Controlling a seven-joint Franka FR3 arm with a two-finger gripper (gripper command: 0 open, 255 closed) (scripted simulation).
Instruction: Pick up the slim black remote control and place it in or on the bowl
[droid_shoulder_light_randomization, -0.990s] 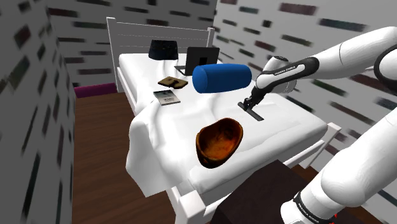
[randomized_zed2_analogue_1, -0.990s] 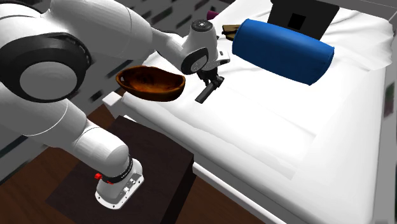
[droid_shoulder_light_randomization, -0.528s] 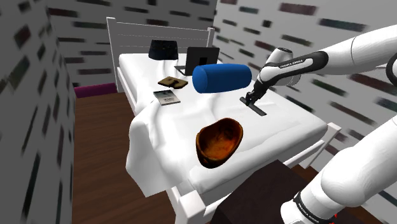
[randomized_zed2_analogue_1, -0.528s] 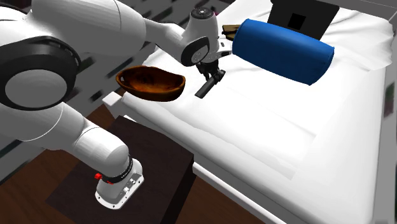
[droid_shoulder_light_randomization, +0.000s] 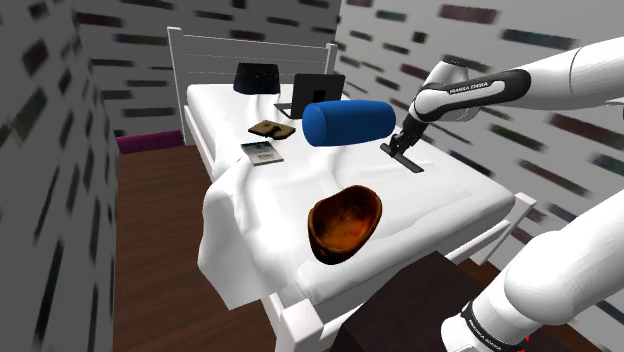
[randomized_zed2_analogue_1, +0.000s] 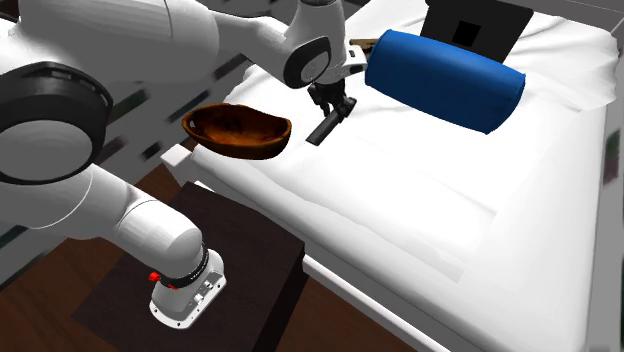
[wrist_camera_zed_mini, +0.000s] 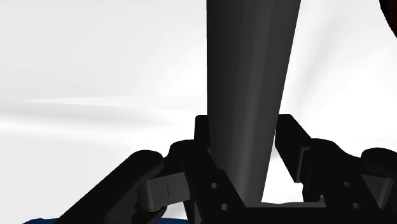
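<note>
My black gripper (droid_shoulder_light_randomization: 402, 146) is shut on the slim black remote (droid_shoulder_light_randomization: 404, 158) and holds it in the air above the white bed, beside the blue bolster. In the second exterior view the remote (randomized_zed2_analogue_1: 324, 128) hangs slanted under the gripper (randomized_zed2_analogue_1: 333, 106), just to the right of the bowl. In the wrist view the remote (wrist_camera_zed_mini: 249, 95) runs straight out from between the two fingers (wrist_camera_zed_mini: 202, 137), which clasp its near end. The brown bowl (droid_shoulder_light_randomization: 344, 222) rests tilted on the bed near its foot, lower and towards the shoulder view's left of the gripper. It has nothing in it.
A blue bolster (droid_shoulder_light_randomization: 349, 122) lies across the bed close behind the gripper. Further back are a laptop (droid_shoulder_light_randomization: 314, 93), a black lampshade-like object (droid_shoulder_light_randomization: 256, 77), and two flat items (droid_shoulder_light_randomization: 263, 151) on the bed (droid_shoulder_light_randomization: 440, 195). The dark stand (randomized_zed2_analogue_1: 215, 265) sits at the bed's foot.
The gripper has risen with the remote over the last second, lifting it higher off the bed and a little towards the bolster. The bowl has stayed put.
</note>
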